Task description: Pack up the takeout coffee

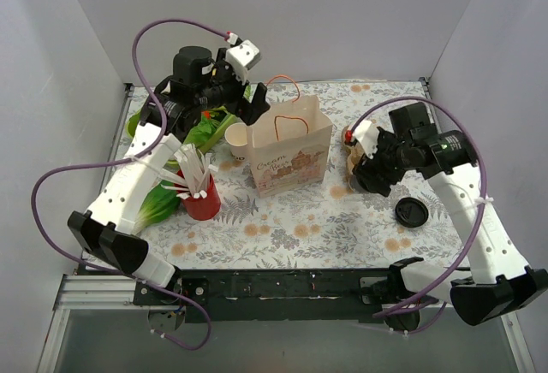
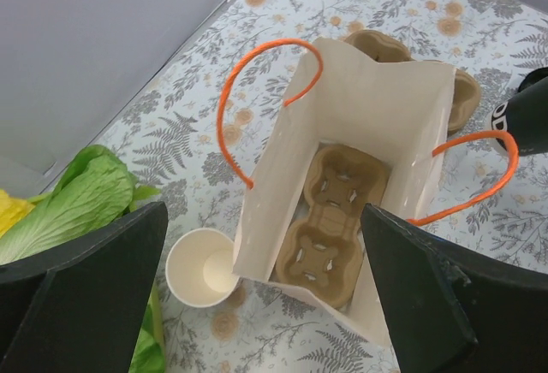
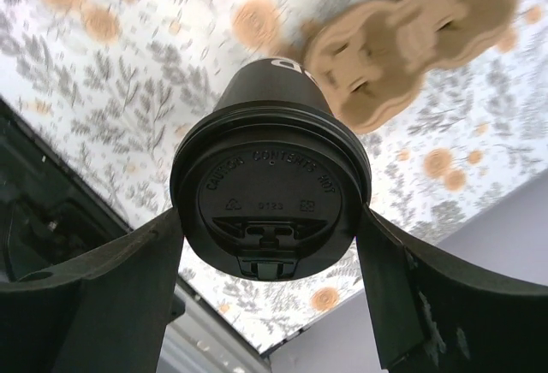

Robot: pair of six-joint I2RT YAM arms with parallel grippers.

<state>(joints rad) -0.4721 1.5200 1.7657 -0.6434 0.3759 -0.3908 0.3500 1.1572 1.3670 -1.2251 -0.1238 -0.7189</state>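
Takeout coffee (image 3: 270,193) clamped in right fingers (image 3: 103,296), right of paper bag (image 2: 368,116). Left fingers (image 2: 77,279) spread open above bag; cardboard carrier (image 2: 330,219) inside.

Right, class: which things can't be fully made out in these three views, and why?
1. Takeout coffee: right wrist view, its lid hides the cup's base; top view, the right hand covers it.
2. Table carrier: right wrist view, blurred, cut by the top edge.
3. Bag carrier: top view, bag walls hide it.
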